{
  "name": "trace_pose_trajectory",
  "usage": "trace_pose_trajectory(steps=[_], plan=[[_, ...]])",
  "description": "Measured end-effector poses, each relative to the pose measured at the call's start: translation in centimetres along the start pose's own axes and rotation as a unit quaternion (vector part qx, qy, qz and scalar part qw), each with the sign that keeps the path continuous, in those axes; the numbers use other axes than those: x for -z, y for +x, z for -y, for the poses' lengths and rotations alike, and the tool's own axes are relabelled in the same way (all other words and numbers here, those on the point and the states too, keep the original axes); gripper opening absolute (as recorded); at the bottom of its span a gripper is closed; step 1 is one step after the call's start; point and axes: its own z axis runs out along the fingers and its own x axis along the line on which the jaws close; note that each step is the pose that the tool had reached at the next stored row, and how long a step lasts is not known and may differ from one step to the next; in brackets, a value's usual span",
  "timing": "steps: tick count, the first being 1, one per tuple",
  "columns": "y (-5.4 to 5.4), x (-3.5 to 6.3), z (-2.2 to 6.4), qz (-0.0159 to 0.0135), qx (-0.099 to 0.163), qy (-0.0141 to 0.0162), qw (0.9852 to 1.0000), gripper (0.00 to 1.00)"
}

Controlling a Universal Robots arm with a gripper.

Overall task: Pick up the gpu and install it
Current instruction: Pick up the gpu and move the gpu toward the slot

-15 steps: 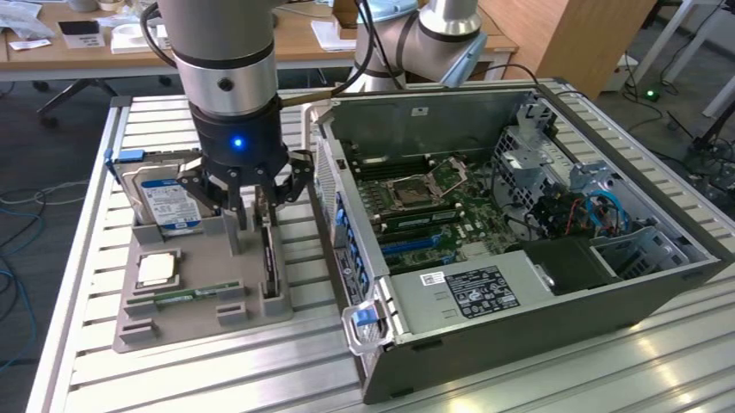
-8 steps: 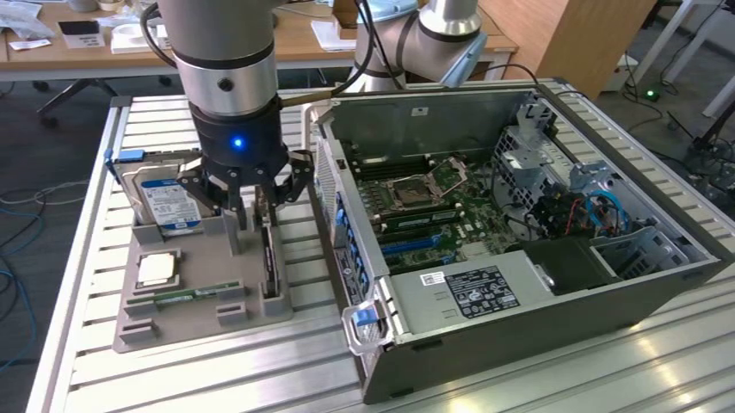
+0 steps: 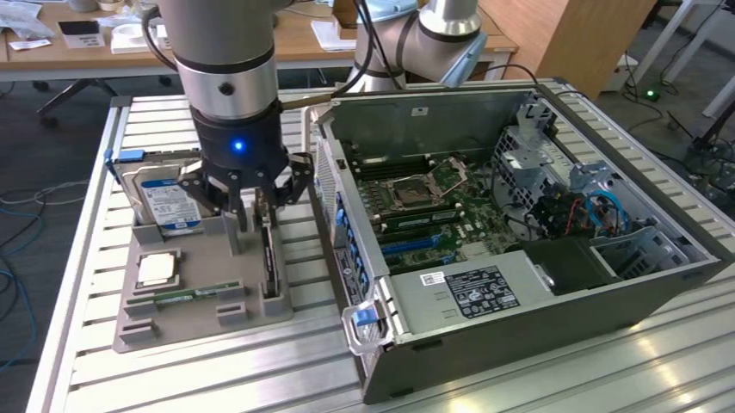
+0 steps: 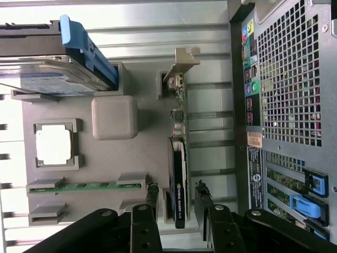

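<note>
The tool [image 4: 177, 191] is held open, with one finger on each side of the gpu [image 4: 179, 168]. The gpu is stood on edge in the gray tray [image 4: 150, 155] on the bench [image 3: 230, 370].

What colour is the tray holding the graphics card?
Grey; the moulded plastic tray shows best in the wrist view.

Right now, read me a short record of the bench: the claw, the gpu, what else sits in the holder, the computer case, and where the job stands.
claw: open, poised over the gpu, fingers on either side of it with gaps showing
gpu: standing on edge in a slot of the gray holder tray, not lifted
also in tray: hard drive, processor chip, memory stick
computer case: side open, beside the tray on the exterior view's right
job: gpu not yet picked up or installed
</note>
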Motion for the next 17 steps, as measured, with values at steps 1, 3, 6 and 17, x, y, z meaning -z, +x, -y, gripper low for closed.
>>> trace_pose_trajectory(steps=[1, 3, 6, 17], plan=[[0.0, -0.14, 0.01, 0.0, 0.0, 0.0, 1.0, 0.42], [0.0, -0.49, 0.02, 0.0, 0.0, 0.0, 1.0, 0.42], [0.0, -1.03, 0.05, 0.0, 0.0, 0.0001, 1.0, 0.42], [-0.4, -1.59, 0.04, 0.0001, 0.0, 0.0, 1.0, 0.42]])
